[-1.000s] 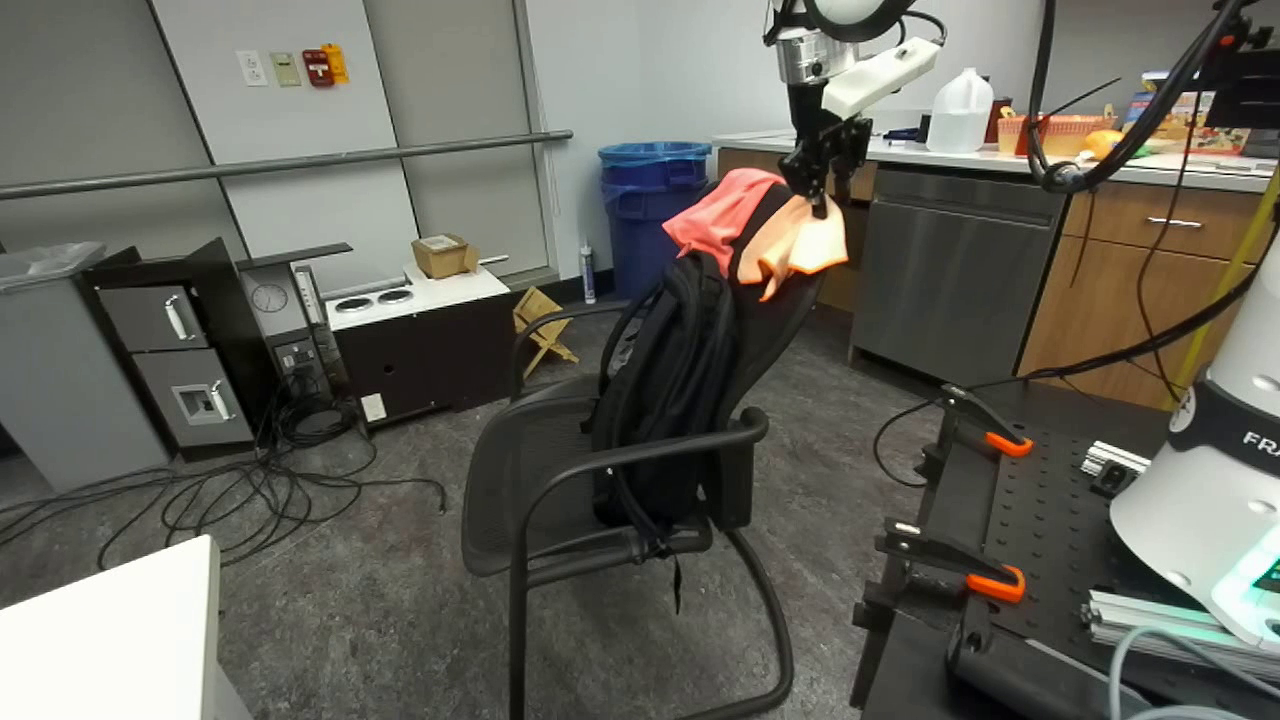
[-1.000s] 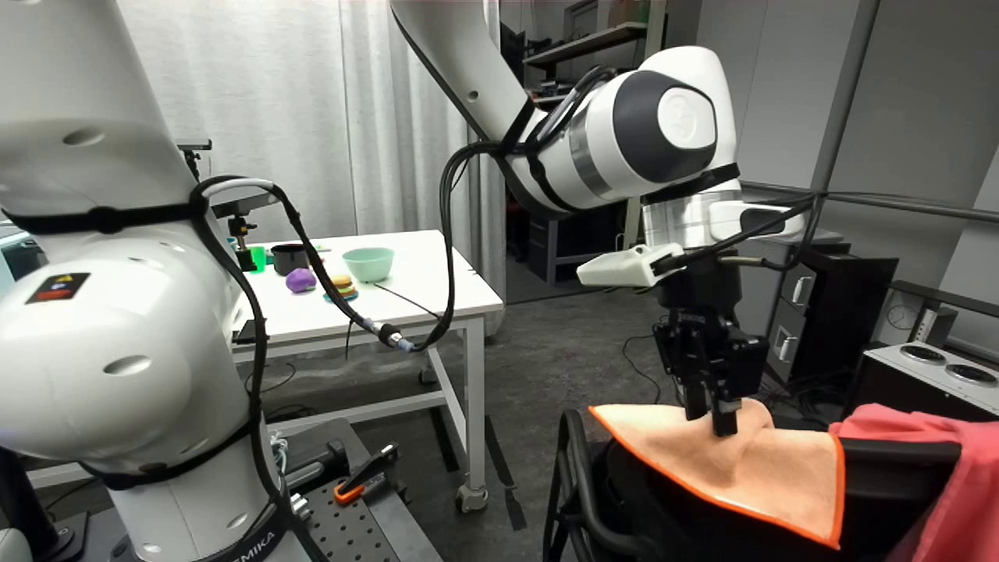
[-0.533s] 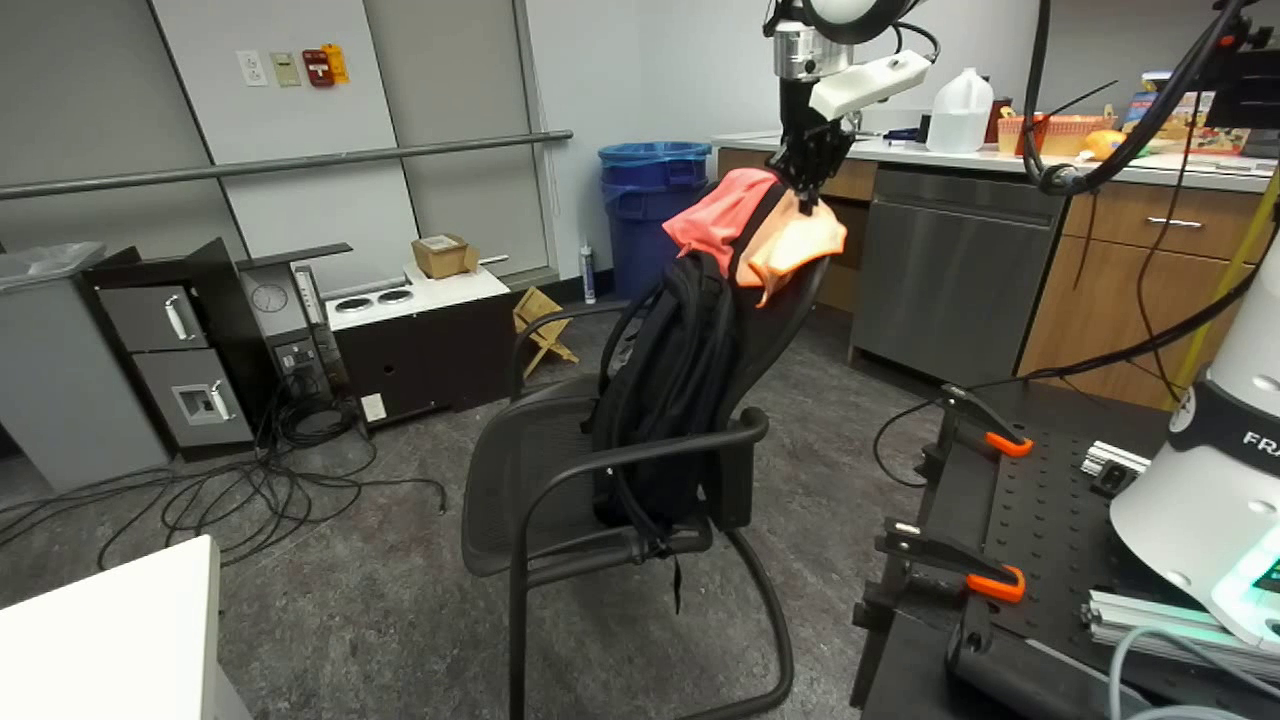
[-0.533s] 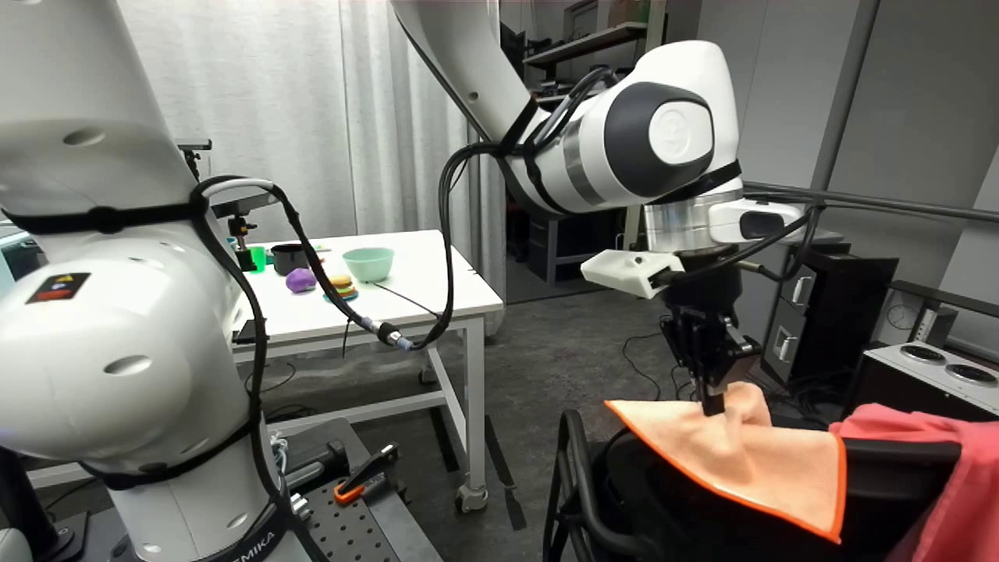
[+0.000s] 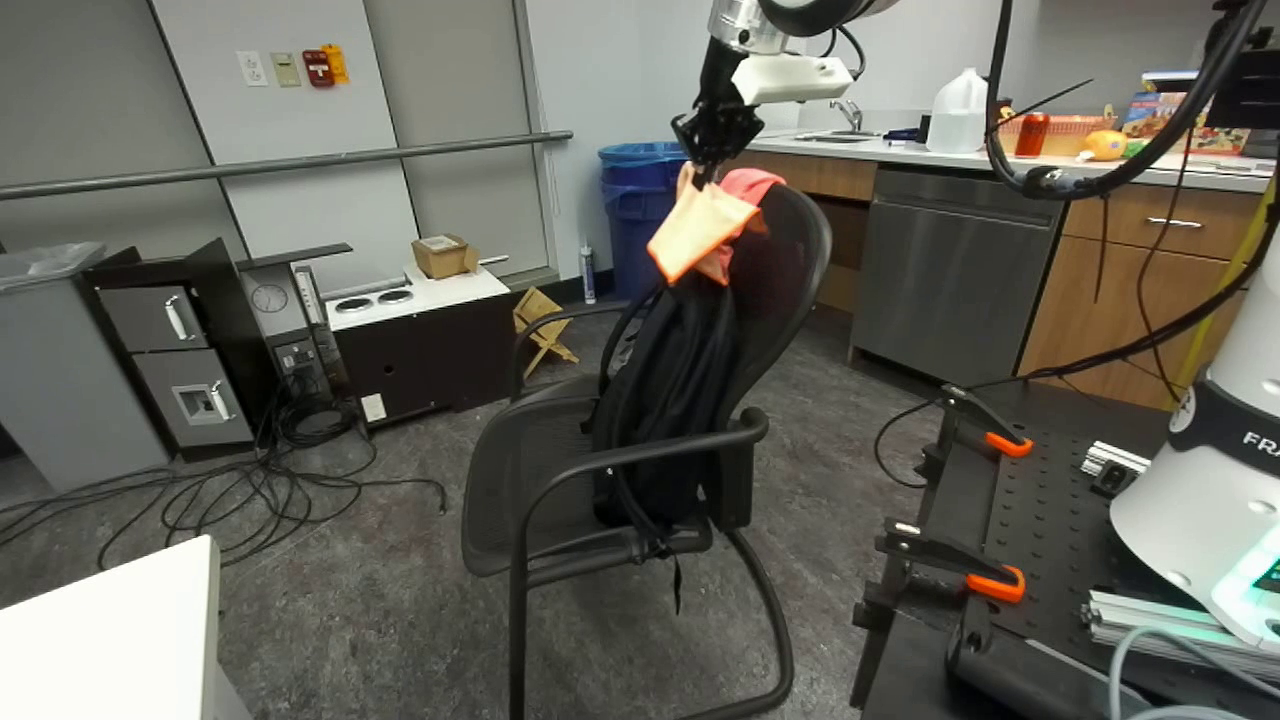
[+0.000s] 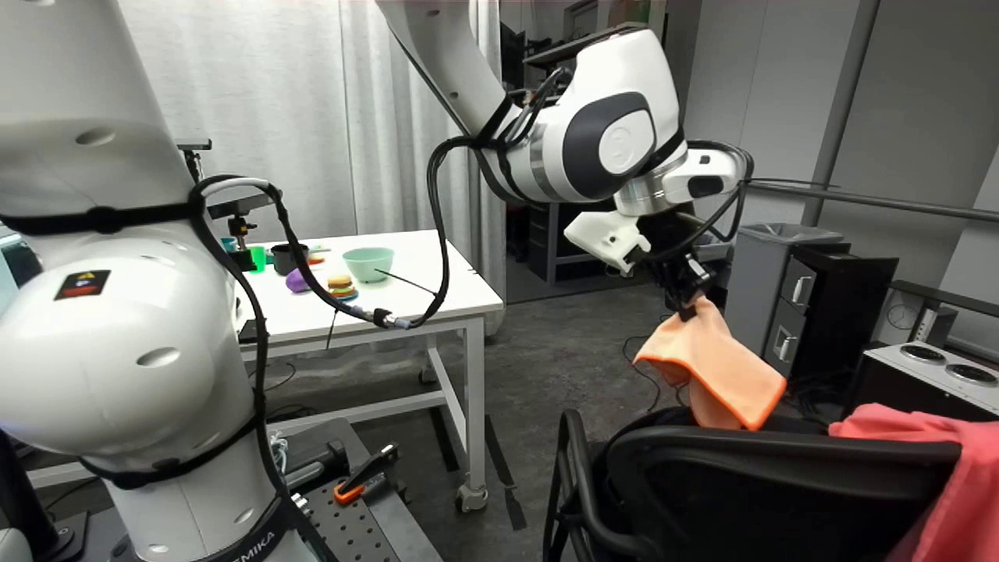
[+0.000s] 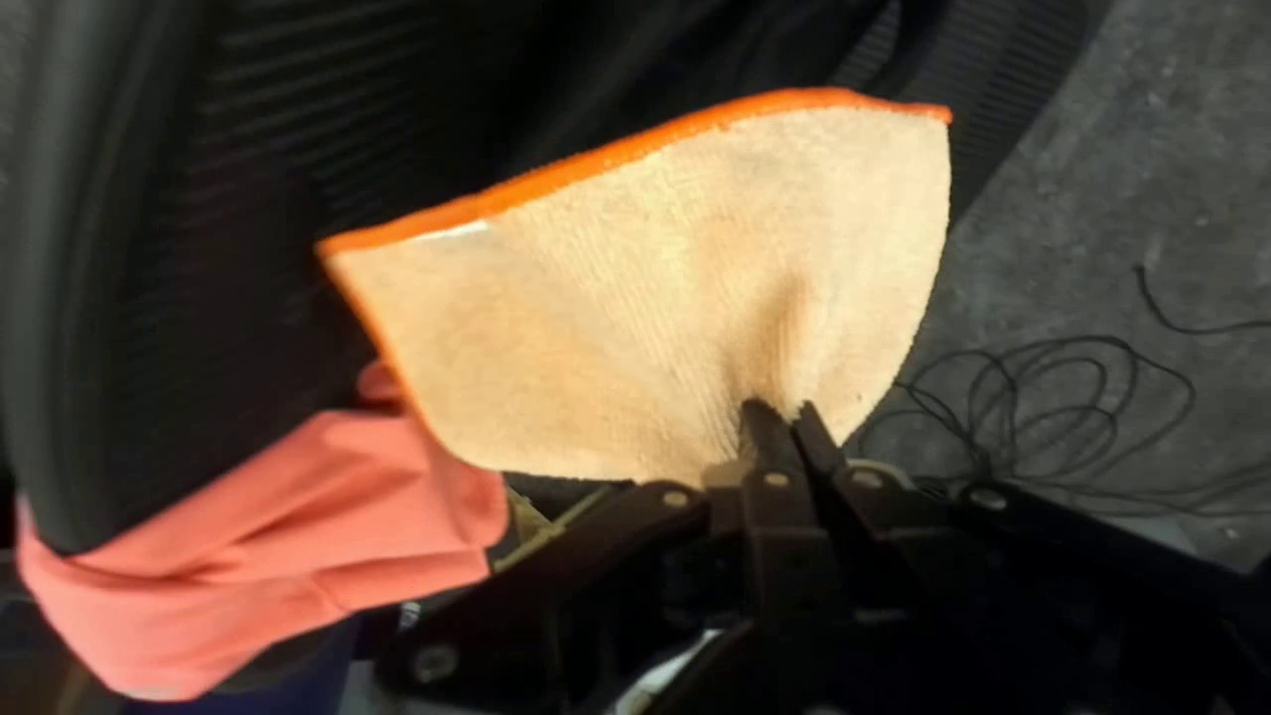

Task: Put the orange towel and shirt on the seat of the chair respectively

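The orange towel (image 5: 697, 232) is peach with a bright orange edge. My gripper (image 5: 702, 180) is shut on it, and it hangs down from the fingertips on the seat side of the backrest, above the backpack. It shows held in an exterior view (image 6: 714, 363) and in the wrist view (image 7: 635, 308). The coral-pink shirt (image 6: 964, 468) is draped over a top corner of the chair's backrest (image 6: 780, 488); it also shows in the wrist view (image 7: 288, 536). The chair's seat (image 5: 525, 490) is black mesh, its rear part covered by a black backpack (image 5: 660, 410).
The chair has black armrests (image 5: 640, 455). A toy stove (image 5: 420, 330) and loose cables (image 5: 290, 500) lie beyond the seat. A white table corner (image 5: 110, 630) is near the front. The robot's black bench (image 5: 1000, 500) stands to the right of the chair. A counter (image 5: 850, 150) runs behind.
My gripper has lifted the orange towel off the top of the backrest and carried it over to the seat side. The pink shirt and chair have stayed in place.
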`<state>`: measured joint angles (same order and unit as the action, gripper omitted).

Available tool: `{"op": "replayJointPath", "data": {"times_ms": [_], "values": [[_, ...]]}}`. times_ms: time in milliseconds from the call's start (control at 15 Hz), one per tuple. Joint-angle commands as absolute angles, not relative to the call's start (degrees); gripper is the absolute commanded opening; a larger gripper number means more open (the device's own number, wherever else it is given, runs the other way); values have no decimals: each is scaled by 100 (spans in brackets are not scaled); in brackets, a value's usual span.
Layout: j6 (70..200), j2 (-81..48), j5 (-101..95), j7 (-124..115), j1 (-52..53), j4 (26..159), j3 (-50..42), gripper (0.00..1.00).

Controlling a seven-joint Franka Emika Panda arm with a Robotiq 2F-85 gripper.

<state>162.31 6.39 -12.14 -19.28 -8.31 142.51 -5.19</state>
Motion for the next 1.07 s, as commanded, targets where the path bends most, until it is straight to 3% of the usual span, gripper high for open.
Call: {"op": "replayJointPath", "data": {"times_ms": [0,400,867,933,1000], "values": [[17246,349,-856,-1882,-512,14195,-304,1],[18728,-686,-1224,-2036,-487,13769,-184,1],[19150,-1662,-1035,-1908,-253,13245,-639,1],[19155,-1752,-1005,-1917,-194,13184,-727,28],[19129,-1817,-978,-1921,-111,13129,-845,30]]}}
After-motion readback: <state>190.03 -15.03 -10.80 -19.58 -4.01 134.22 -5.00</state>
